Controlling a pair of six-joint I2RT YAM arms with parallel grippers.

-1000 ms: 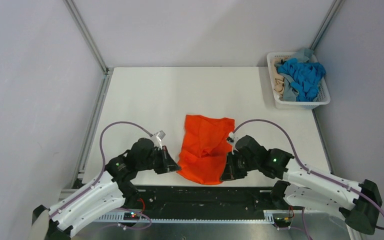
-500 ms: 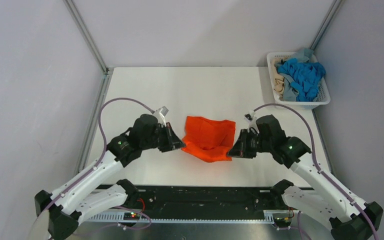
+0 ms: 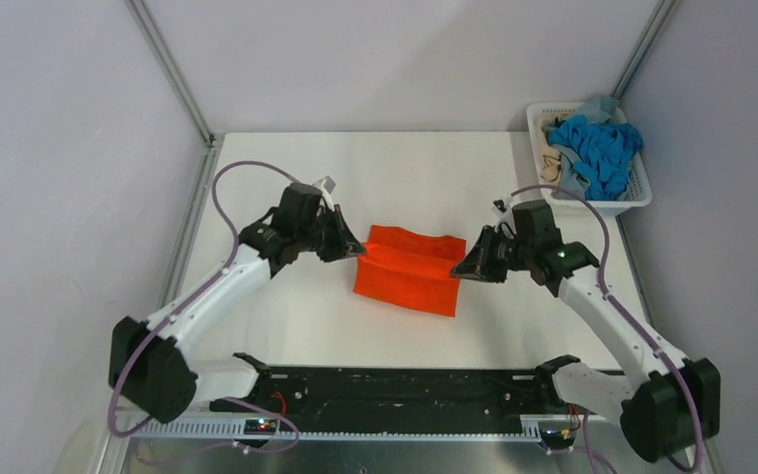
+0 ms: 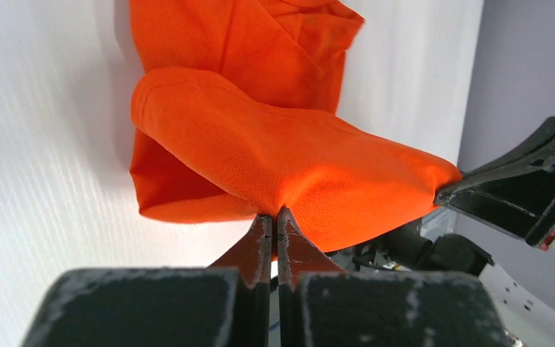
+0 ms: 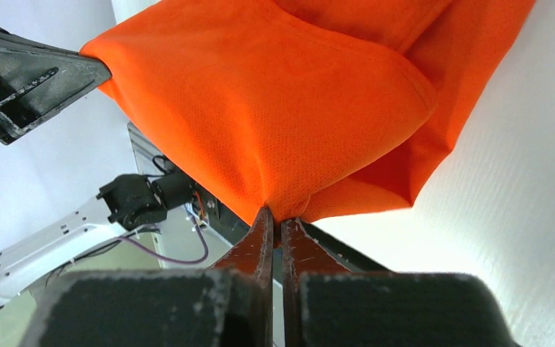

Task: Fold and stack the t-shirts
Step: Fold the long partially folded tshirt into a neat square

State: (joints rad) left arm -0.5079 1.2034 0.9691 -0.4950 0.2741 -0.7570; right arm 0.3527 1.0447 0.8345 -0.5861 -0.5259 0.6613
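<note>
Lying mid-table, the orange shirt (image 3: 407, 282) is folded into a band with its long axis running left to right and its right end slightly nearer. The left gripper (image 3: 357, 253) and right gripper (image 3: 457, 270) each have jaws clamped on a lifted corner. Where the collar lies is unclear, possibly tucked underneath.

The left arm (image 3: 212, 296) and right arm (image 3: 612, 316) are white-shelled with black joints, black bases at seven and five o'clock, and a mauve cable (image 3: 219, 188) each. The left pincer (image 4: 275, 220) and right pincer (image 5: 274, 217) are dark and scuffed.
</note>
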